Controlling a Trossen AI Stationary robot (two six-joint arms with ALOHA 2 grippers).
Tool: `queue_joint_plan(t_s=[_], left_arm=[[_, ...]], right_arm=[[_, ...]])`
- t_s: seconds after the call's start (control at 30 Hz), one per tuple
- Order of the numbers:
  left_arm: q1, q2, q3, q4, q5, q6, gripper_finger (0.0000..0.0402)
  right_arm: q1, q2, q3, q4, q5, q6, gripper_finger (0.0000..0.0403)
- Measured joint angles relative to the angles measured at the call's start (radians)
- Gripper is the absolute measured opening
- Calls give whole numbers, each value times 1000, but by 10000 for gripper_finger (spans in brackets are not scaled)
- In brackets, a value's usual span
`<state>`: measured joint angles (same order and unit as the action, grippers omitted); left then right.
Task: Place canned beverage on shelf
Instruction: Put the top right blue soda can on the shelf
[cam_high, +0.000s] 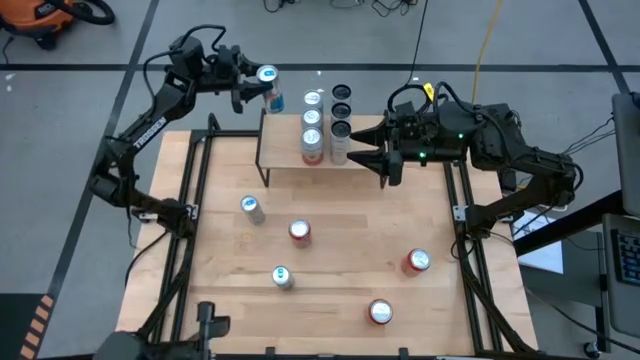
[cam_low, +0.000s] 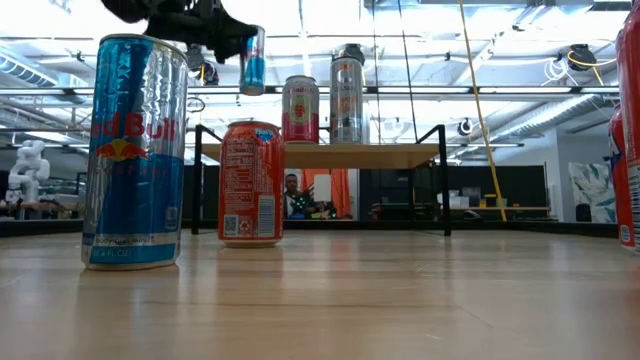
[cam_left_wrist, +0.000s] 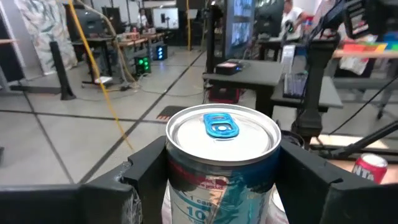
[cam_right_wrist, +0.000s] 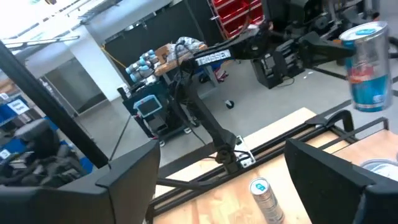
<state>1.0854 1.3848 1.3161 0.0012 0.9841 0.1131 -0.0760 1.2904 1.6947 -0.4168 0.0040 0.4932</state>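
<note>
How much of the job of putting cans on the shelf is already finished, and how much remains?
Partly done. Several cans already stand on the shelf. The left gripper holds a blue can in the air near the shelf's left end, not yet set down. Five cans, such as the red can, wait on the table. The right gripper hangs open beside the shelf.

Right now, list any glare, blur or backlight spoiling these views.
Low view: bright ceiling lights backlight the shelf, and the near Red Bull can looms large. Left wrist view: sheen on the lid of the held can in the left gripper. Right wrist view: that can looks smeared.
</note>
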Motion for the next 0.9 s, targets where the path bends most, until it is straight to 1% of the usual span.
queue_joint_plan(t_s=[0.07,0.13,0.23,0.33,0.73,0.9], left_arm=[[3,15,-19,47,38,-20,239],[2,32,-27,48,52,-2,239],[0,65,-37,42,67,30,239],[0,93,-45,46,87,56,239],[4,207,-63,38,86,127,239],[4,217,-63,41,85,113,239]], right_arm=[[0,1,0,-1,1,8,322],[-1,7,0,1,9,10,322],[-1,13,0,1,50,-6,322],[-1,22,0,1,52,-6,322],[-1,23,0,0,52,-38,322],[-1,23,0,0,52,-58,322]])
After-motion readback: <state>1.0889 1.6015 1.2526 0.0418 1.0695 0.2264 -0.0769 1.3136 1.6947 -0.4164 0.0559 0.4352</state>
